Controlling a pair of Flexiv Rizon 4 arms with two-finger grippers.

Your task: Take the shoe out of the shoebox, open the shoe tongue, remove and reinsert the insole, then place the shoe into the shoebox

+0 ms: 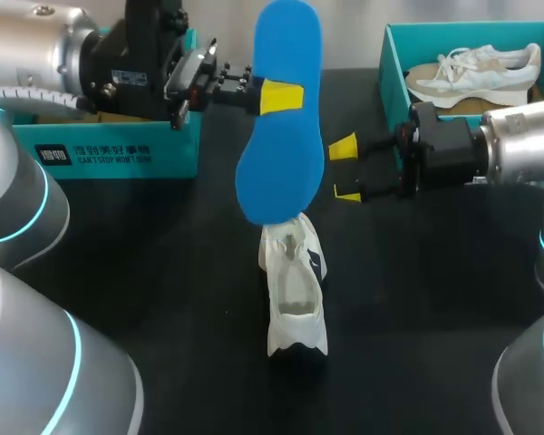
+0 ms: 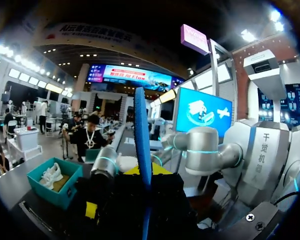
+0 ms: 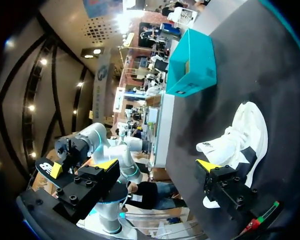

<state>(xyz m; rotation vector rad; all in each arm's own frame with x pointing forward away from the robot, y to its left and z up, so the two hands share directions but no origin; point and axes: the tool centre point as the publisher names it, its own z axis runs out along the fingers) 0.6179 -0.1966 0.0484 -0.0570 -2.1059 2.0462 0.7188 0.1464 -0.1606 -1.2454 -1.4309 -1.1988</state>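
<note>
Pinching the blue insole [image 1: 281, 172] upright, the left gripper [image 1: 279, 96] holds it over the white shoe [image 1: 295, 290]. The right gripper [image 1: 346, 169] hangs just beside the insole, fingers [image 1: 343, 145] spread wide.

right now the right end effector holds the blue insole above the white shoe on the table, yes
No. The left end effector holds the insole above the shoe on the table. The right end effector is open beside it, holding nothing. The head view shows this.
</note>
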